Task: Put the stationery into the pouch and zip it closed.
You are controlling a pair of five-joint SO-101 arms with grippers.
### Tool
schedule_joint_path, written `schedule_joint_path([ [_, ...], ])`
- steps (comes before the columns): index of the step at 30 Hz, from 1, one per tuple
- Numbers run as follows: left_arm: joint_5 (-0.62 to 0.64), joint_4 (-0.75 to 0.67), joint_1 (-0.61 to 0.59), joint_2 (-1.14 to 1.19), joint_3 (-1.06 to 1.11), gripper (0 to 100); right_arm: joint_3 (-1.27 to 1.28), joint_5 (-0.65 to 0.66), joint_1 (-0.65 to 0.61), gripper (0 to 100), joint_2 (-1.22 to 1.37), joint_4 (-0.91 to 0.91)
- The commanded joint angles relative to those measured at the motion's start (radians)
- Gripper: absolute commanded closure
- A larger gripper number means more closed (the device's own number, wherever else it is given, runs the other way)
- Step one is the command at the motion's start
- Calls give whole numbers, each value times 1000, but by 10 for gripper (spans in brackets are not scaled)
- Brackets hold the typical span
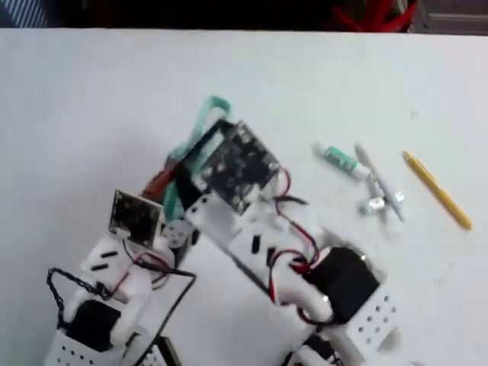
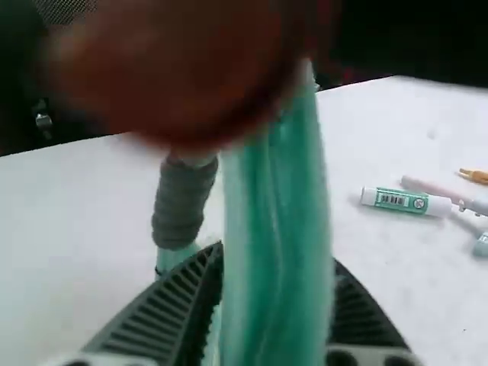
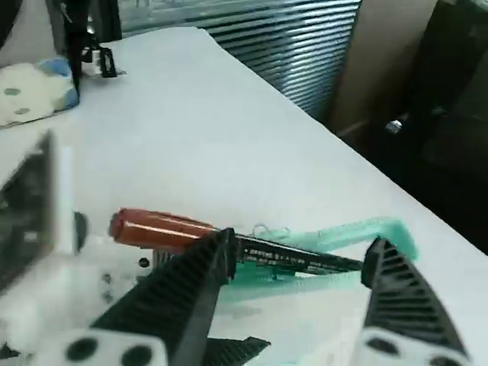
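High view: both my arms crowd the mid-left of the white desk (image 1: 91, 84). The teal soft fabric pouch (image 1: 200, 122) pokes out from under the right arm's wrist board. The red end of the black-barrel marker with red cap (image 1: 158, 181) is just beside it. Rest of the stationery is well apart to the right: green-and-white tube-shaped marker (image 1: 339, 160), slim grey pen (image 1: 375, 179) just beside that, long yellow pencil (image 1: 436, 189) furthest out. All flat on the desk, outside the pouch.

L wrist view adds grip detail: my left end effector (image 2: 276, 259) is clamped on the pouch. Fabric stands up between the grey ribbed fingers (image 2: 179, 305) and touches both sides, narrow gap. Big red blur close to the lens above it, prob the marker cap, can't confirm. Grey ribbed piece next to the fabric, can't ID.

R wrist view adds the layout: my right end effector (image 3: 303, 239) is wide open, holding nothing, black ribbed fingers (image 3: 191, 290) spread over the pouch. The black-barrel marker lies across the pouch, with its barrel end in the gap between the fingers. Its cap end sticks out past one finger toward the left arm. Can't tell if that finger touches the barrel. Zip state: can't tell.
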Motion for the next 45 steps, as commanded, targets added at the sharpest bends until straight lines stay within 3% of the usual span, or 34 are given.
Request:
schedule_joint_path([
  [1,21,-12,2,-7,-5,820,-26,15,-42,734,-4,8],
  [7,21,-15,-53,-7,-9,820,-35,15,47,734,-13,56],
  [12,21,-15,-48,-7,-9,820,-32,15,-48,734,-41,136],
  [20,21,-15,-47,-7,-6,820,-37,14,-74,734,67,36],
  [28,23,-15,-47,-7,-5,820,-46,3,101,734,88,-136],
  [34,23,-15,-47,-7,-5,820,-46,-106,237,734,87,-231],
  [40,23,-15,-48,-7,-5,820,-92,-97,269,734,28,-97],
  [45,21,-15,-53,-7,-5,868,-112,-12,519,734,31,50],
])
